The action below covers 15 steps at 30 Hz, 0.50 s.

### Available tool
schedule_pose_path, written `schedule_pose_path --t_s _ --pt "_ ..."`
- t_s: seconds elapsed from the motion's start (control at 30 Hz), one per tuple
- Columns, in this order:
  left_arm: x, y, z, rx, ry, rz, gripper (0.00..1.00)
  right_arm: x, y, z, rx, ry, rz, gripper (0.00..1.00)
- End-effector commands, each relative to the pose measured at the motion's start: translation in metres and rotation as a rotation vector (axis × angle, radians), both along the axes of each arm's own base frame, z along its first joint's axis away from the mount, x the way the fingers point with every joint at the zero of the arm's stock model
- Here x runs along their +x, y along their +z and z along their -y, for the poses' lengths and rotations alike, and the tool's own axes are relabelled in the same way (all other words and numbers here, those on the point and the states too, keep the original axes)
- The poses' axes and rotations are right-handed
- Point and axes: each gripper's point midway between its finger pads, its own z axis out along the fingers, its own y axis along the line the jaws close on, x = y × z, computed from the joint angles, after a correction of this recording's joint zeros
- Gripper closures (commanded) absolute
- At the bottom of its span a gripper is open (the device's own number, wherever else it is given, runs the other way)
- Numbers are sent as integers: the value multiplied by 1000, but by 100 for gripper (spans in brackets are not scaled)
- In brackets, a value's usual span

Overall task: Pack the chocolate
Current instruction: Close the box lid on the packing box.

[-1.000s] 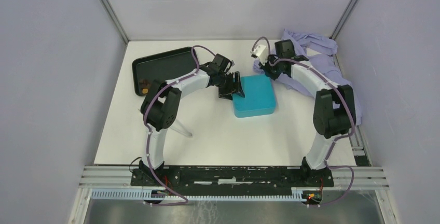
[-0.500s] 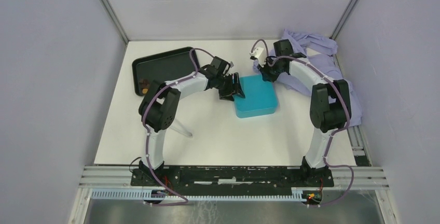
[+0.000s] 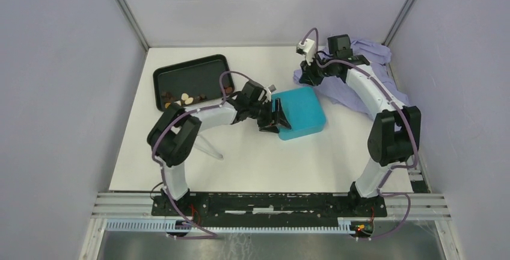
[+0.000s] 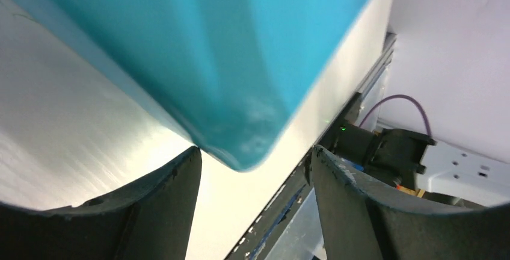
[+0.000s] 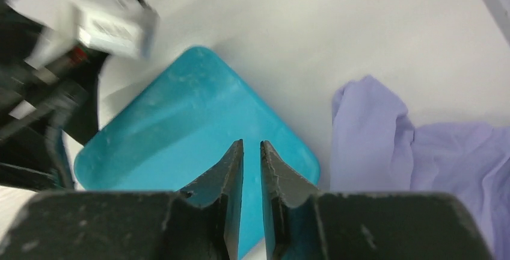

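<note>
Between the open jaws of the left gripper [image 4: 255, 151] sat a corner of the box [image 3: 301, 112], unclamped, while the right gripper [image 5: 252, 145], jaws barely parted, held nothing above it; with chocolate [image 3: 185, 99] in the tray [image 3: 192, 76] well behind the left jaws, a squarer grip on the box seemed wise.

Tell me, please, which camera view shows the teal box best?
The top view: the whole box shows, with the left pincer at its left edge. The left wrist view gives only a blurred corner; the right wrist view shows most of its top, partly behind the right pincer.
</note>
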Motion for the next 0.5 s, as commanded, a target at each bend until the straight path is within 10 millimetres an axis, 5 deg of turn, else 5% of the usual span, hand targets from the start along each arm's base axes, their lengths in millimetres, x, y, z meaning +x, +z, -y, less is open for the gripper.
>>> schedule_pose_path --t_s 0.0,0.1,0.23,0.37,0.47 --pt "34 105 -9 -105 86 307 27 -15 8 34 35 -74 -13 77" --pt "69 115 -53 17 262 403 27 -43 2 52 49 -24 -36 77" --pt "121 100 -94 76 403 370 39 -112 -10 49 53 242 -64 79" --pt "162 74 -88 135 371 354 46 -170 -52 63 -44 370 -134 83" --pt "185 53 -74 150 349 321 55 -190 -95 85 -171 350 -193 87"
